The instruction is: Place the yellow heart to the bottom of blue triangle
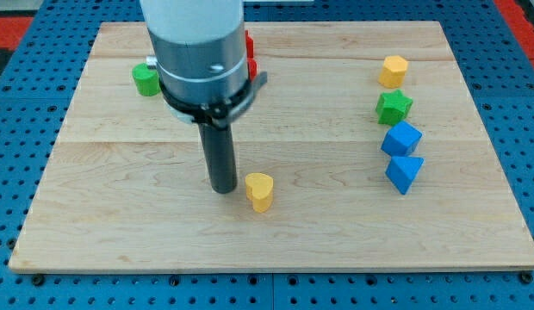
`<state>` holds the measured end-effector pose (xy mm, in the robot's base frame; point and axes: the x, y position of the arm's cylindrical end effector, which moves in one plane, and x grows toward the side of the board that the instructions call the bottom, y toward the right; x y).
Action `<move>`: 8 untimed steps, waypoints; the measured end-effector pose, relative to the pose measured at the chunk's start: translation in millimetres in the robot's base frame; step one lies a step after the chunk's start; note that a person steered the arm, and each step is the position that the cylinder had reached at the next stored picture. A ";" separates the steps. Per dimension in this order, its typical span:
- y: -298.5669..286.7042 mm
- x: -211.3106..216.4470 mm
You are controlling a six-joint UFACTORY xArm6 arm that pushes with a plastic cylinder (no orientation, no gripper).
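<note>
The yellow heart (260, 190) lies on the wooden board (336, 232), a little below its middle. My tip (222, 187) stands just to the left of the heart, very close to it or touching it. The blue triangle (404, 172) lies at the view's right, far to the right of the heart and slightly higher. A blue cube (400, 138) touches the triangle's top.
A green star (394, 107) and a yellow hexagon (393, 71) stand in a column above the blue cube. A green block (146, 79) sits at the upper left. A red block (249, 57) is partly hidden behind the arm (198, 52).
</note>
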<state>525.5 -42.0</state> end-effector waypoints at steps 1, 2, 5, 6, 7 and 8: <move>77.0 5.7; 137.7 15.5; 132.3 10.5; 141.7 -11.0; 155.1 -5.6; 173.1 6.4</move>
<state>532.0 131.1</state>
